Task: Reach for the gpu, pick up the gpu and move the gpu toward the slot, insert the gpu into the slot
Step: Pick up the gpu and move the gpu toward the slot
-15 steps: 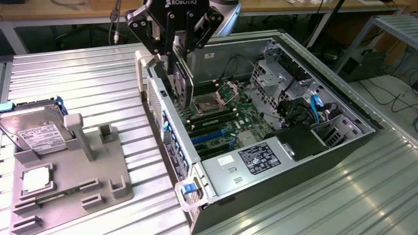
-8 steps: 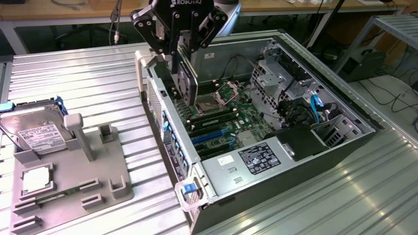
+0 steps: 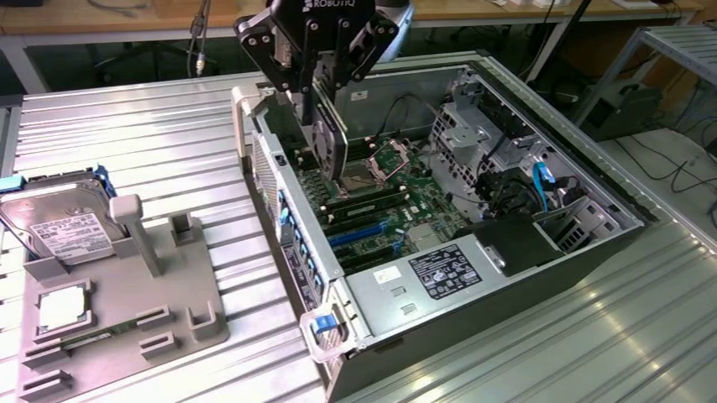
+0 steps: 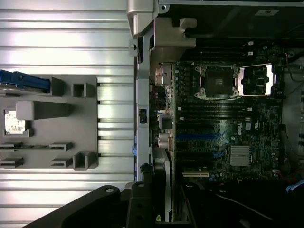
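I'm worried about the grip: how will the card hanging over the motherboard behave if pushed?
The card looks thin, flat, probably stiff: unlikely to droop. Held upright near its top by the gripper, it might tilt when pushed.

My end effector (image 4: pixel 161 211) grips the gpu (image 4: pixel 165 185) edge-on over the open computer case (image 4: pixel 142 71), the card's silver bracket running close along the case's rear wall. Beneath it the green motherboard (image 4: pixel 256 128) lies exposed. The long blue slot (image 4: pixel 199 138) is open to view. A square processor socket (image 4: pixel 216 81), its lid (image 4: pixel 256 80) swung aside, sits between banks of black memory slots (image 4: pixel 209 111), and a finned silver heatsink (image 4: pixel 239 156) stands near the slot. Beside the case, on the ribbed metal table (image 4: pixel 61 38), a grey fixture tray (image 4: pixel 85 118) carries a processor chip (image 4: pixel 14 121) in one pocket and a blue plastic piece (image 4: pixel 23 80) at its edge.
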You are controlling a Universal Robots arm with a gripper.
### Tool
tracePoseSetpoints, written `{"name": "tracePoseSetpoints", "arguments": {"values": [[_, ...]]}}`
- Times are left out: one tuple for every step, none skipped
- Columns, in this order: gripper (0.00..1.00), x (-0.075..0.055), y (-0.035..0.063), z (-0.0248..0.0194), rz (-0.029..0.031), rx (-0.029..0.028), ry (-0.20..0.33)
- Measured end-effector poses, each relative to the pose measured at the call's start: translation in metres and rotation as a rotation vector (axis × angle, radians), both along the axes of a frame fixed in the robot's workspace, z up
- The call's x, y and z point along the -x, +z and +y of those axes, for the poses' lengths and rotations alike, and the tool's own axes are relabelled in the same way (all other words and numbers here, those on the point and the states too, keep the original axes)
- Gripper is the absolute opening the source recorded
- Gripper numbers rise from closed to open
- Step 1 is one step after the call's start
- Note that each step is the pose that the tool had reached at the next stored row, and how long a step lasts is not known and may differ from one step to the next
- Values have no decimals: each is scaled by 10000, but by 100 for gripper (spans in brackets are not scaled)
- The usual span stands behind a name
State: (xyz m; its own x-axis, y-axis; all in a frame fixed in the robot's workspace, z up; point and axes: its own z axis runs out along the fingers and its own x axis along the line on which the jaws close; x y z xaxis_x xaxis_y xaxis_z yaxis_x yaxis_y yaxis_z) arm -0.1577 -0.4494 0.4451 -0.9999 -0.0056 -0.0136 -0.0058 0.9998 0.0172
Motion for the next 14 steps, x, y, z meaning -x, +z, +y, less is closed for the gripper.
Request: {"name": "tracePoseSetpoints", "arguments": {"values": [[27,-9,0,0,0,0,0],[27,-18,0,0,0,1,0],[27,-27,0,0,0,1,-1],[27,-36,0,0,0,2,0],[27,-46,0,0,0,2,0],[27,-59,0,0,0,3,-1],[27,-68,0,0,-1,4,0],[27,-80,0,0,-1,5,0],[27,-88,0,0,-1,5,0],[27,-98,0,0,-1,6,0],[27,-106,0,0,0,7,0],[27,-116,0,0,0,8,0],[27,-125,0,0,0,10,0],[27,-134,0,0,0,10,0]]}}
